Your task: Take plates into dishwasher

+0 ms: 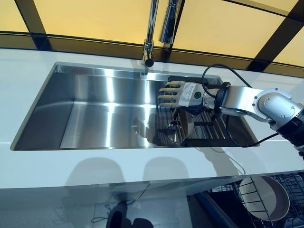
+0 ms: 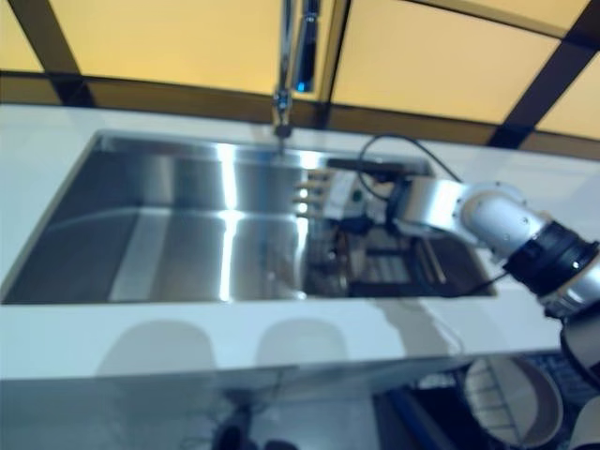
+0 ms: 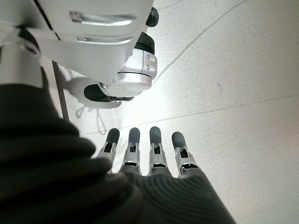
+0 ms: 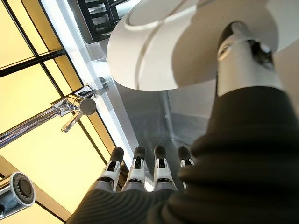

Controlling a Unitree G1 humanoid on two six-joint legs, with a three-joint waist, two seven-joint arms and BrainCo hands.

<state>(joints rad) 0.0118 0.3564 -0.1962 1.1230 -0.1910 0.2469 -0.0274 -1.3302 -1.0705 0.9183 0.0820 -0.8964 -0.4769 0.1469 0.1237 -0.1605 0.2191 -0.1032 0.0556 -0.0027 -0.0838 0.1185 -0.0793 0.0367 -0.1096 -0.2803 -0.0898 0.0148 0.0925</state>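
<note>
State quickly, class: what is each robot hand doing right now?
Left hand: open, fingers straight, holding nothing.
Right hand: open over the sink, beside a plate, not gripping it.

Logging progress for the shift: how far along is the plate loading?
Done: one plate already stands in the dishwasher rack. In hand: the right hand reaches over the black rack in the sink, fingers straight, thumb against a white plate, not yet gripped. The left hand hangs open over the floor. Left: grasp that plate, lift it and carry it to the dishwasher.
</note>
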